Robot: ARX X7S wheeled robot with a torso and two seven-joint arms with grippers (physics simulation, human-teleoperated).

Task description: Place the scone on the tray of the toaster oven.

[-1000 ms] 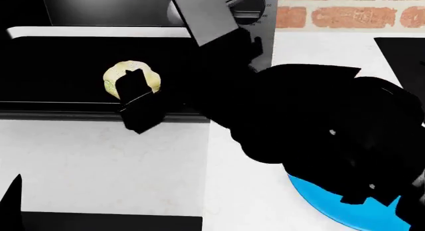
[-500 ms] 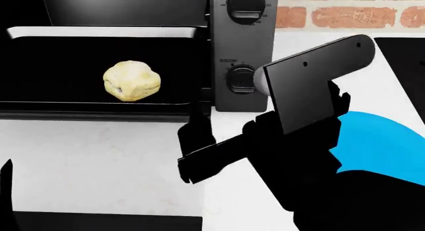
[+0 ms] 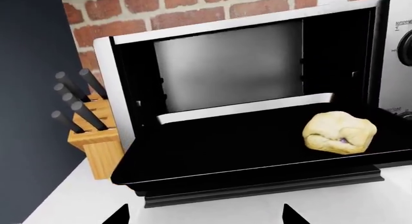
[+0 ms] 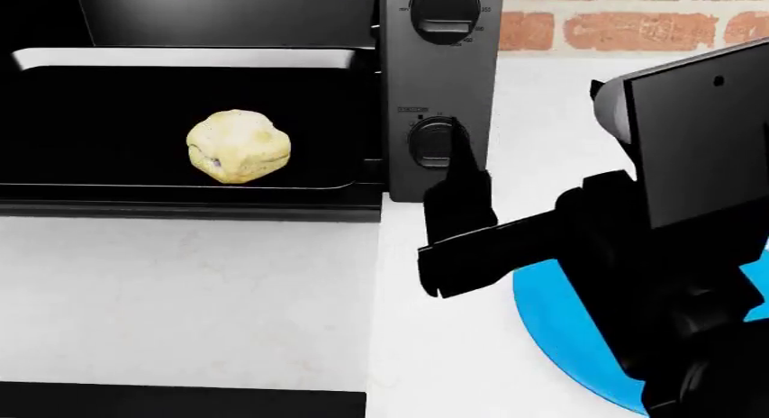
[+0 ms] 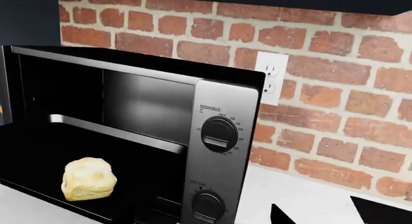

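Wooden knife block (image 3: 94,137) sits at the far left in the left wrist view, dark handles poking out, right beside the toaster oven (image 3: 257,89) and up against the brick wall (image 3: 161,16). Next over is the oven itself with its door dropped open, and the black tray (image 4: 108,112) is pulled out over that door. The scone (image 4: 238,146) is sitting right on the tray, a bit toward the knob side, nothing touching it. You can see it in all three views: pale yellow, lumpy, a couple of dark specks.

Left gripper (image 3: 202,215) only shows as two dark tips at the edge of its own wrist view, well apart from each other, so the jaws are spread with nothing between them, hanging over the white surface (image 4: 180,292) in front of the oven door.

Moving right, the oven's side panel has two round black knobs, the upper (image 5: 217,133) and the lower (image 5: 207,204). Right gripper (image 4: 463,233) is just in front of that panel over the surface, clear of the tray. Can't really tell how its jaws stand, it's all one black shape from the head view, though the wrist view shows two tips with a gap. Behind it there's a wall outlet (image 5: 270,78) on the brick, and a bright blue plate (image 4: 565,332) lies under the right arm.
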